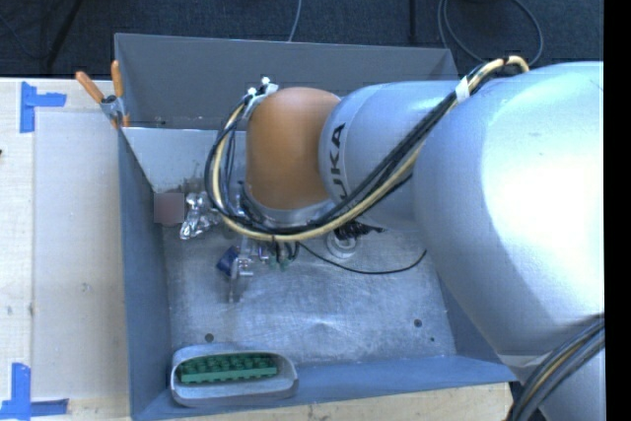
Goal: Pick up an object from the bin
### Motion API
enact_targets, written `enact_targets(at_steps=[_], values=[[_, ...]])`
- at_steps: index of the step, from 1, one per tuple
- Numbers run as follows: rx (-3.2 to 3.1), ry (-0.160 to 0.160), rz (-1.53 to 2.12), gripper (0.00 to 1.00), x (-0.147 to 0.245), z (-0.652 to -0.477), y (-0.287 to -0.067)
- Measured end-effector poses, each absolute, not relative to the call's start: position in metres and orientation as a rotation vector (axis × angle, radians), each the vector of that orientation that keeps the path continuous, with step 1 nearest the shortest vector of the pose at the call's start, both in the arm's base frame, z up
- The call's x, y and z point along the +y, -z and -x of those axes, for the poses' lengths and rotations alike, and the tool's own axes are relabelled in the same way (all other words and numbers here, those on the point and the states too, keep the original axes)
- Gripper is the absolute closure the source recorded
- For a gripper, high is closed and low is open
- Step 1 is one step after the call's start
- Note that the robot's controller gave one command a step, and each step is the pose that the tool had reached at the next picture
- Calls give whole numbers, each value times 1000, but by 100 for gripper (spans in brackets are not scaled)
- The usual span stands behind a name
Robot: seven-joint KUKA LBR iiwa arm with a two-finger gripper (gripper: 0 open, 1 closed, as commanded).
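My gripper [240,279] reaches down into the left middle of the bin, mostly hidden under the arm's orange cover. A small blue thing [228,261] sits right against its left side; I cannot tell whether it is held. A crumpled silver foil piece [197,217] lies just up and left of the gripper. Beside the foil, against the bin's left wall, is a brown block [168,205].
A green bristled brush in a grey oval tray [235,372] lies along the bin's front wall. A round whitish thing [342,243] with a thin black cord lies under the arm near the middle. The arm covers the bin's back right part.
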State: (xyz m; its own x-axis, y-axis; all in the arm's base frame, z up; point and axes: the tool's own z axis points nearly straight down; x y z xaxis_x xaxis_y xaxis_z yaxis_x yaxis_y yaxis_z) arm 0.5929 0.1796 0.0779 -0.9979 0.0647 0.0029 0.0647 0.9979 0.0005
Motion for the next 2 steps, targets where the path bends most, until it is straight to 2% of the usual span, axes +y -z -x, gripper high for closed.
enact_targets(at_steps=[1,2], values=[[-3139,1,107,100,179,-594,-80],[-3150,4,-96,100,177,-607,-218]])
